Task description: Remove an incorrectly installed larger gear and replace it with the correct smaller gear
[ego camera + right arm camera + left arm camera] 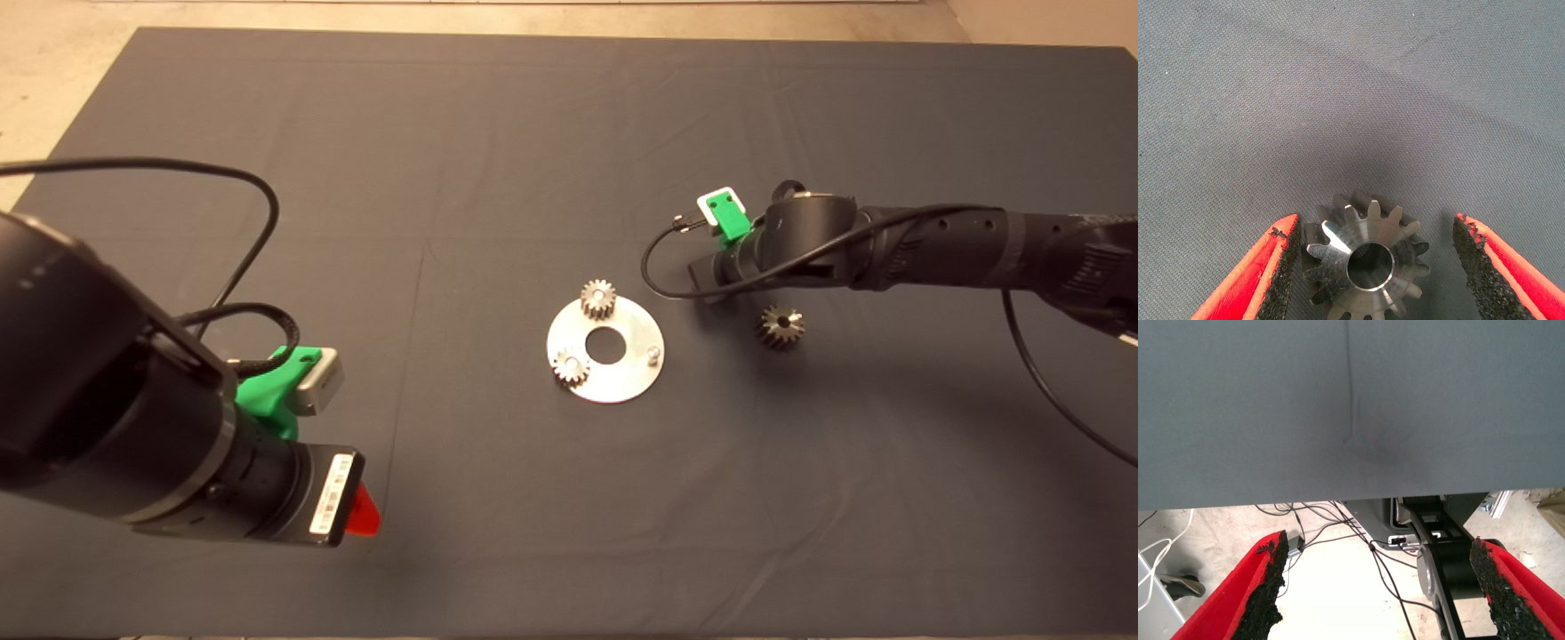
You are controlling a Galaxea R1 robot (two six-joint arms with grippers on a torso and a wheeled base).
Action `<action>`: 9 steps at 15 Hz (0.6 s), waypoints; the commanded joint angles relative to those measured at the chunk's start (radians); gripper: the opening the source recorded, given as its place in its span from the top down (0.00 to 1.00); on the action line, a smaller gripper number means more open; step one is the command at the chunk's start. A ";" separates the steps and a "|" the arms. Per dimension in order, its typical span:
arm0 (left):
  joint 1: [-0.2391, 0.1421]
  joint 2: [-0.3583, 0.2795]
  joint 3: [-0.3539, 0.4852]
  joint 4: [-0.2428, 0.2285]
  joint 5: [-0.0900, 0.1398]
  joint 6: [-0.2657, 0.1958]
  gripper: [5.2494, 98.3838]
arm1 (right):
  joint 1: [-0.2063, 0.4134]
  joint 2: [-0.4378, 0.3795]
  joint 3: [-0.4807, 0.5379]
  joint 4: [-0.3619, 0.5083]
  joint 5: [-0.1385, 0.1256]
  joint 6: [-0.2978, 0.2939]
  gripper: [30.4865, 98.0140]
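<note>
A round metal plate point(622, 378) lies mid-mat with two small pinions point(598, 298) point(570, 365) on it and a bare pin point(653, 355). To its right, on the mat, lies the larger gear point(781, 326), wider than the pinions. Just left of that gear my right gripper point(709, 283) points down at the mat. In the right wrist view it point(1375, 223) is open around a steel gear point(1365, 263), apparently the smaller gear. That gear lies on the mat, nearer one pad point(1288, 267) than the other. In the head view the gripper hides it.
My left gripper point(363, 516) waits open at the mat's lower left; its wrist view point(1378, 543) shows the mat edge, with floor, cables and the robot base beyond. A black cable point(658, 276) loops from the right wrist towards the plate.
</note>
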 commanded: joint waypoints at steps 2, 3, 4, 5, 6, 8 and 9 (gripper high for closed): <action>-0.014 0.002 -0.008 -0.012 0.132 -0.005 0.32 | 0.016 -0.014 0.049 0.040 -0.139 0.066 0.55; -0.015 0.003 -0.007 -0.012 0.132 -0.005 0.32 | 0.016 -0.013 0.050 0.042 -0.139 0.066 0.60; -0.014 0.003 -0.007 -0.012 0.132 -0.005 0.32 | 0.016 -0.015 0.050 0.044 -0.139 0.066 0.62; -0.015 0.003 -0.007 -0.012 0.132 -0.004 0.32 | 0.017 -0.015 0.050 0.046 -0.139 0.066 0.62; -0.014 0.003 -0.007 -0.012 0.132 -0.004 0.32 | 0.019 -0.020 0.050 0.048 -0.139 0.066 0.65; -0.014 0.002 -0.006 -0.012 0.132 -0.004 0.32 | 0.025 -0.027 0.051 0.053 -0.139 0.066 0.69; -0.015 0.001 -0.004 -0.012 0.132 -0.004 0.32 | 0.026 -0.029 0.051 0.063 -0.139 0.066 0.70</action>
